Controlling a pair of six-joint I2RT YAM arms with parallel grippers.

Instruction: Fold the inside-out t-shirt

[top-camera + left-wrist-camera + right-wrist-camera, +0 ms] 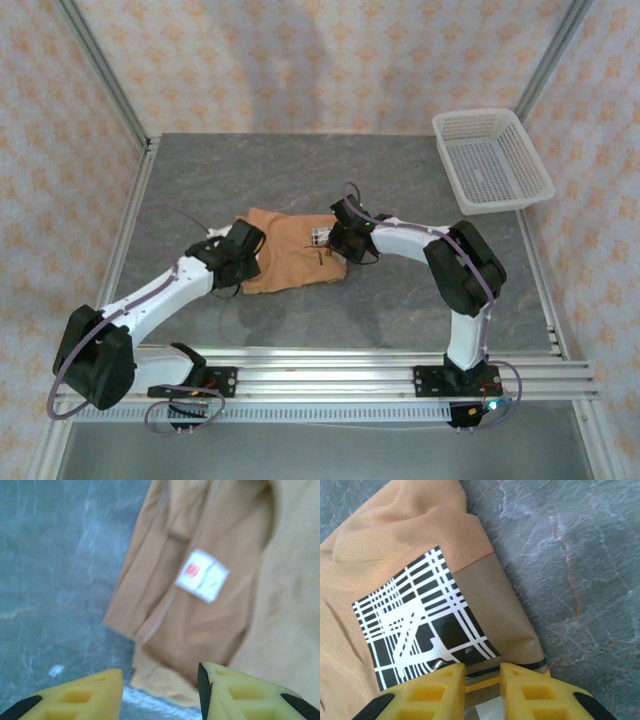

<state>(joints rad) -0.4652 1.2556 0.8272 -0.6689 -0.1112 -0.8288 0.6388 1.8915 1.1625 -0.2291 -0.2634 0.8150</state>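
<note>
T-shirt, orange-tan, lies rumpled and partly folded on the grey surface, roughly centre, between the 2 arms. Top view: left arm reaches its left edge, right arm its right edge nr a black-and-white print patch.

Left wrist view: shirt spreads ahead and to the right of the left end effector. A small white label w/ red and dark print faces up on an inner fold. The 2 yellow fingers stand apart, released. A cloth corner lies under the gap, bare surface to the left.

Right wrist view: shirt fills the left side, w/ the plaid-like patch just ahead of the right end effector. Its fingers sit nearly together right over the shirt's edge. Can't tell whether they pinch cloth.

White mesh basket sits well apart at the far right corner.
</note>
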